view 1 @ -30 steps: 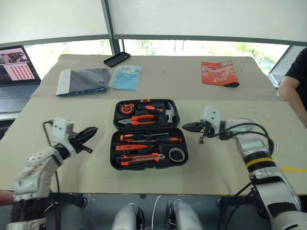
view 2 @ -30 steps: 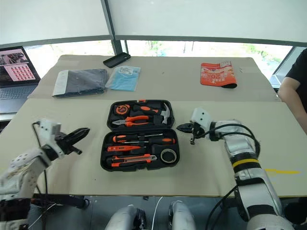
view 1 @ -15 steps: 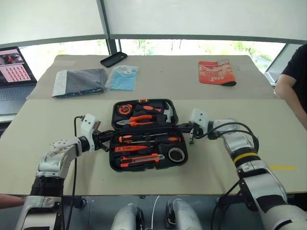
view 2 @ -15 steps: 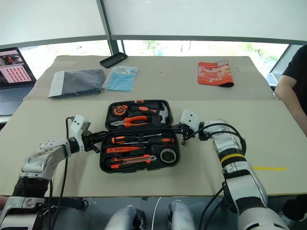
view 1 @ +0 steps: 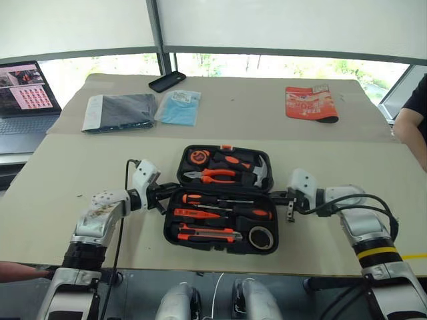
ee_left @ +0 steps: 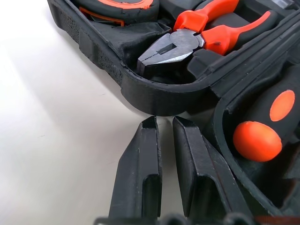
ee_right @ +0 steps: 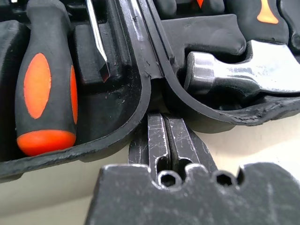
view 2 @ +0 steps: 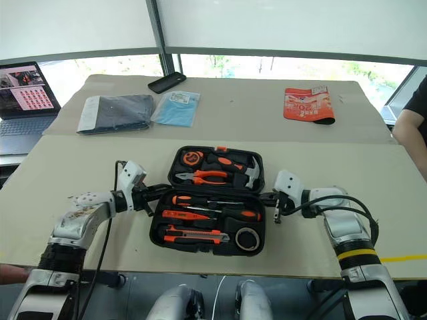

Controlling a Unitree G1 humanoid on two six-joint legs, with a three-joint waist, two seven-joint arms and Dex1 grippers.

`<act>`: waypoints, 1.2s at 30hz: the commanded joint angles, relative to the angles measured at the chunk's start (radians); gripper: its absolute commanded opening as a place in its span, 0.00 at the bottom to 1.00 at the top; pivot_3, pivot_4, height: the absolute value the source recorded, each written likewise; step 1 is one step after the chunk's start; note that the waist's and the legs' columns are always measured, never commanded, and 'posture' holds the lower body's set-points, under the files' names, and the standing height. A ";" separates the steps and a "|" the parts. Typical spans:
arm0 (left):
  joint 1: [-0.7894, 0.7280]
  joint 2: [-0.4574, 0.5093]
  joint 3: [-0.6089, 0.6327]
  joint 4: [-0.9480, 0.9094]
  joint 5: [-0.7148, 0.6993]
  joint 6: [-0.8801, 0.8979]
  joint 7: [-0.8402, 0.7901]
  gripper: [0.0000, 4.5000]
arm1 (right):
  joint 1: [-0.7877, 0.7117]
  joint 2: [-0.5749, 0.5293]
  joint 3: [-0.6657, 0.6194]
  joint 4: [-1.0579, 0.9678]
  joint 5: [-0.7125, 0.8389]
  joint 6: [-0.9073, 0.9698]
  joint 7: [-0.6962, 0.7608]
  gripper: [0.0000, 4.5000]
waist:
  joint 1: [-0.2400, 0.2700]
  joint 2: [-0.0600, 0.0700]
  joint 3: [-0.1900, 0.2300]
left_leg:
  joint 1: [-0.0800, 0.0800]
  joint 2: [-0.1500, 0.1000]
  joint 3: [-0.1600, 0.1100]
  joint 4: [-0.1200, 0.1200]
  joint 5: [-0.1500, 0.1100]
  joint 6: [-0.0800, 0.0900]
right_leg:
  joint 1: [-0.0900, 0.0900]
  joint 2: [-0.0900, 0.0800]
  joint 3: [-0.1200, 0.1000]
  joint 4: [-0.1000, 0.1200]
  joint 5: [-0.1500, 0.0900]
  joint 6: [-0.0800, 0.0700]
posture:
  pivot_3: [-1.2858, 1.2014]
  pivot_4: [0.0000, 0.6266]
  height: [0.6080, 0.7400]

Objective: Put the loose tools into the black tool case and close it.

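The black tool case (view 1: pixel 175 225) lies open in the middle of the table. Its near half holds two orange-and-black screwdrivers (view 1: pixel 195 199) (view 1: pixel 256 213), a small orange tester (view 1: pixel 195 213), the utility knife (view 1: pixel 205 234) and the tape roll (view 1: pixel 261 237). My left gripper (view 1: pixel 162 193) is at the case's left side by the hinge; its fingers (ee_left: pixel 140 164) are almost together with nothing between them. My right gripper (view 1: pixel 275 195) is shut and empty, with its tips (ee_right: pixel 161 117) against the case's right side at the hinge.
Pliers (view 1: pixel 217 175), a hammer (view 1: pixel 257 172) and a tape measure (view 1: pixel 198 157) fill the far half. Farther back lie a grey pouch (view 1: pixel 120 110), a blue packet (view 1: pixel 180 107), a black slab (view 1: pixel 167 81) and a red packet (view 1: pixel 310 103). A laptop (view 1: pixel 23 93) stands far left. A person (view 1: pixel 413 123) sits at right.
My left gripper swung right from open table to the case's left side. My right gripper closed in on the case's right side at the hinge. The view itself also shifted.
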 commanded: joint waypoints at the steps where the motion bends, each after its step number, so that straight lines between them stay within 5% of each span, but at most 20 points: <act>1: 0.032 -0.016 -0.026 -0.094 -0.023 0.025 -0.017 0.13 | -0.034 -0.006 -0.032 0.059 0.002 -0.079 -0.029 0.00 | -0.002 0.000 0.000 | 0.000 0.000 0.000 0.000 0.000 0.000 | 0.000 0.000 0.000 0.000 0.000 0.000 | 0.52 0.24 1.00; 9: 0.073 0.019 -0.004 -0.153 0.014 0.045 0.042 0.13 | -0.079 -0.004 -0.043 0.136 0.025 -0.058 -0.033 0.00 | -0.006 -0.001 0.000 | 0.001 0.001 -0.001 0.002 0.002 -0.002 | 0.000 0.000 0.003 0.003 0.000 0.001 | 0.52 0.24 1.00; 12: 0.094 0.114 0.096 -0.149 -0.028 0.140 0.037 0.42 | -0.047 -0.084 -0.089 0.053 0.091 0.082 0.029 0.18 | -0.007 -0.001 0.000 | 0.001 0.002 -0.001 0.002 0.002 -0.002 | 0.000 0.001 0.003 0.003 0.000 0.000 | 0.52 0.24 1.00; 16: 0.079 0.206 0.175 -0.147 -0.122 0.286 -0.006 0.75 | -0.049 -0.161 -0.095 -0.013 0.009 0.245 -0.110 0.50 | -0.016 -0.001 0.000 | 0.001 0.004 -0.002 0.001 0.002 -0.002 | -0.001 -0.001 0.002 0.002 0.000 0.000 | 0.52 0.24 1.00; 20: -0.011 0.268 0.223 -0.177 -0.258 0.546 -0.032 1.00 | -0.123 -0.183 -0.136 -0.148 0.157 0.627 -0.096 0.79 | -0.023 -0.001 0.001 | 0.000 0.004 -0.002 0.001 0.002 -0.002 | -0.001 -0.001 0.002 0.002 0.000 0.000 | 0.52 0.24 1.00; 23: -0.154 0.228 0.226 -0.121 -0.285 0.735 0.071 1.00 | -0.248 -0.193 -0.104 -0.183 0.230 0.967 -0.096 0.99 | -0.023 -0.002 0.002 | 0.000 0.004 -0.003 0.001 0.003 -0.001 | -0.002 -0.001 0.002 0.003 0.001 0.000 | 0.52 0.24 1.00; 27: -0.295 0.127 0.195 -0.047 -0.260 0.827 0.186 1.00 | -0.432 -0.126 -0.038 -0.078 0.228 1.225 -0.176 0.99 | -0.023 -0.002 0.002 | 0.000 0.003 -0.005 0.001 0.004 0.001 | -0.001 0.002 0.001 0.004 0.002 -0.001 | 0.52 0.24 1.00; 36: -0.358 0.056 0.111 0.070 -0.207 0.769 0.211 1.00 | -0.603 -0.016 0.044 0.190 0.177 1.255 -0.269 0.99 | -0.027 -0.002 0.002 | -0.004 0.000 -0.002 -0.002 0.007 -0.002 | -0.005 0.002 0.001 0.001 0.006 -0.009 | 0.52 0.24 1.00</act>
